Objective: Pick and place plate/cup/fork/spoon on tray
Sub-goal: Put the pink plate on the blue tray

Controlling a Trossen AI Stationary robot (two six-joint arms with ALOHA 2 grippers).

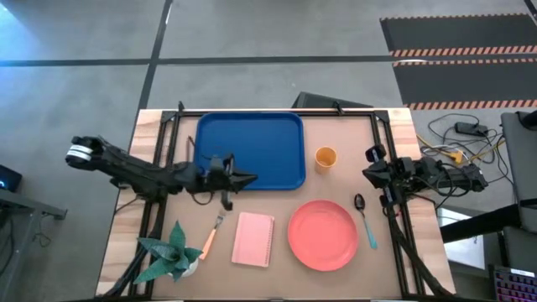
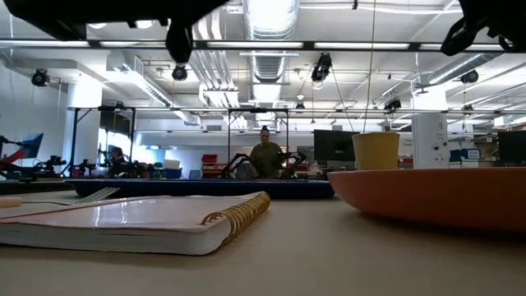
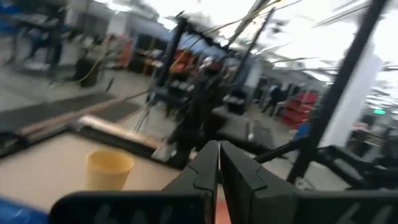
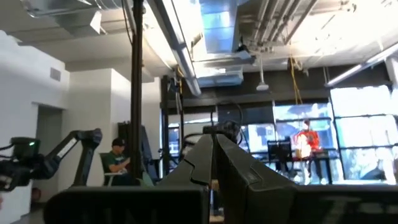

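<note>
High view: fork (image 1: 213, 233) tines toward tray (image 1: 250, 151).

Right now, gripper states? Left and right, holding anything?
Left gripper: shut, empty, over the tray near its front edge.
Right gripper: shut, empty, parked at the table's right edge.

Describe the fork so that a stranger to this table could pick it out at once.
Start at the large flat blue rectangular tray at the table's far middle. Come toward the near edge to the pink rectangular notebook; the slim fork lies just left of it, beside a small green potted plant. Its silver tines and orange-pink handle distinguish it from the blue-handled spoon.
</note>
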